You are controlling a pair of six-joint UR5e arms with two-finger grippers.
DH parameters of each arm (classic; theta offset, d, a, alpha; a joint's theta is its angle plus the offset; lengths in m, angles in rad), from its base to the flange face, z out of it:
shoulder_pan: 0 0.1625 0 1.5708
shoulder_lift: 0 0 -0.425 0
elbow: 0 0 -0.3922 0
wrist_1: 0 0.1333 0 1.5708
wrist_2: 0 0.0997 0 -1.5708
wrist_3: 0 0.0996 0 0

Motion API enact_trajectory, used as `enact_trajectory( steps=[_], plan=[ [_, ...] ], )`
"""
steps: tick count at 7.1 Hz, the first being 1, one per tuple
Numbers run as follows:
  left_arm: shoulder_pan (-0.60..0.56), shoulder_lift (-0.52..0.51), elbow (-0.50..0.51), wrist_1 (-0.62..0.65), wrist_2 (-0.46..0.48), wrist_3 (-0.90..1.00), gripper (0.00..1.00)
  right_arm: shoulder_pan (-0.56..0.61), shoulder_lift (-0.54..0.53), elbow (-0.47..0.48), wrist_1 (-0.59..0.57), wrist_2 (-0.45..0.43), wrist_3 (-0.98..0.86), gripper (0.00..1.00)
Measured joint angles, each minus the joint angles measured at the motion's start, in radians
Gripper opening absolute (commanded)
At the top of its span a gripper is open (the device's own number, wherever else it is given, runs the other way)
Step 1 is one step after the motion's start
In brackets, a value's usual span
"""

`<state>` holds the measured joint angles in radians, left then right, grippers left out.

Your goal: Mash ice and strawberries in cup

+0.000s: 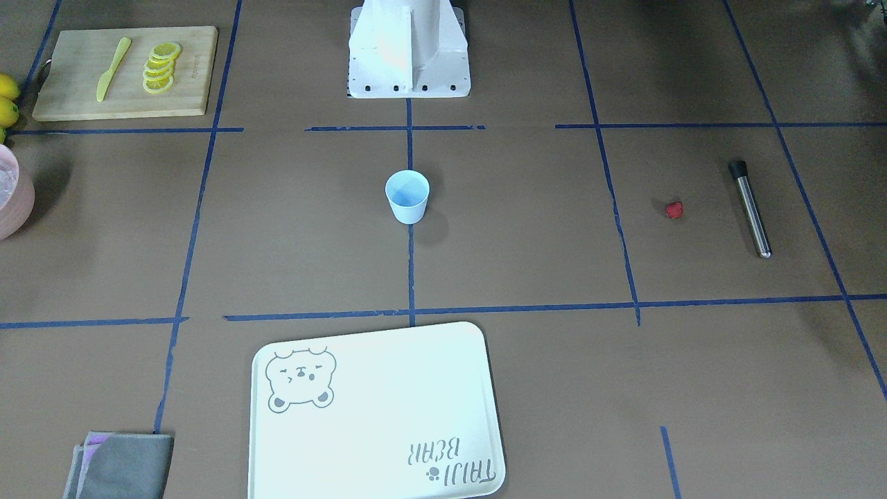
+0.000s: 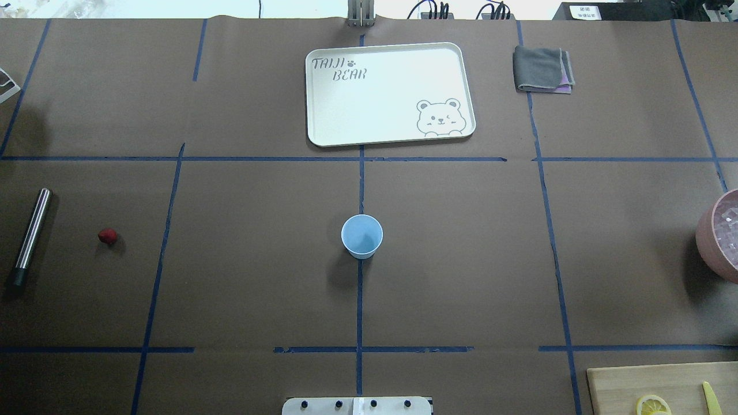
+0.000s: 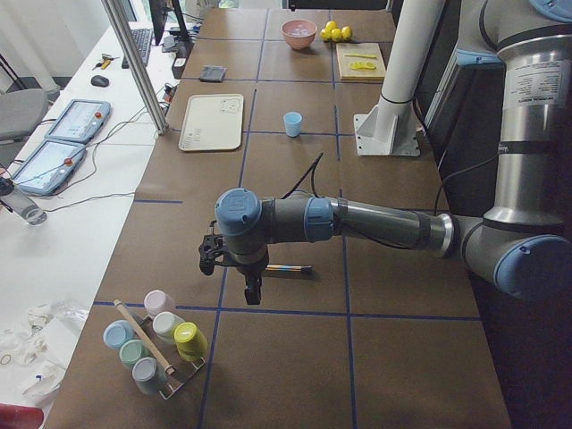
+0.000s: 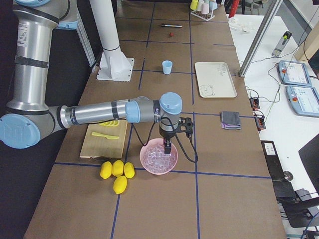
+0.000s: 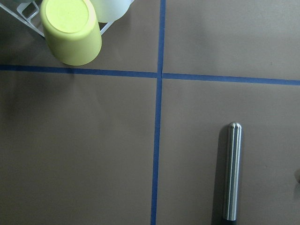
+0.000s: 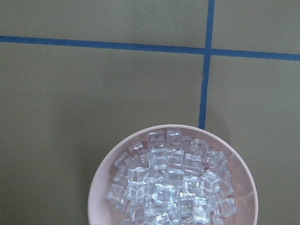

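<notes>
The pale blue cup (image 2: 361, 235) stands upright at the table's middle, also in the front view (image 1: 407, 196); nothing shows inside it. The red strawberry (image 2: 107, 235) lies on the table at the left, beside a steel muddler (image 2: 31, 233). Ice cubes (image 6: 171, 185) fill a pink bowl (image 4: 158, 157) at the right end. My left gripper (image 3: 253, 290) hangs beside the muddler (image 5: 231, 171). My right gripper (image 4: 168, 147) hangs just above the ice bowl. Both grippers show only in side views, so I cannot tell whether they are open or shut.
A white bear tray (image 2: 389, 92) and a folded grey cloth (image 2: 542, 69) lie at the far side. A wooden board (image 1: 125, 69) holds lemon slices and a yellow knife. Whole lemons (image 4: 117, 172) lie near the bowl. A rack of coloured cups (image 3: 156, 344) stands at the left end.
</notes>
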<state>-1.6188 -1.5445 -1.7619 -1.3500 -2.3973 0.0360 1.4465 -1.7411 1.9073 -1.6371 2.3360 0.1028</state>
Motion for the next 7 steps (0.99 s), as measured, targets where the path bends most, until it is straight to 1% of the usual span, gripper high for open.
enact_trajectory(
  steps=[4, 5, 7],
  plan=[
    [0.01, 0.028, -0.007, -0.014, 0.0, -0.009, 1.0, -0.002, 0.004, 0.003, 0.01, 0.016, 0.002, 1.0],
    [0.011, 0.034, -0.001, -0.015, -0.003, -0.01, 1.0, -0.003, 0.002, 0.002, 0.036, 0.016, 0.003, 1.0],
    [0.011, 0.055, -0.02, -0.024, -0.015, -0.005, 1.0, -0.019, -0.006, 0.0, 0.087, 0.017, 0.035, 0.99]
  ],
)
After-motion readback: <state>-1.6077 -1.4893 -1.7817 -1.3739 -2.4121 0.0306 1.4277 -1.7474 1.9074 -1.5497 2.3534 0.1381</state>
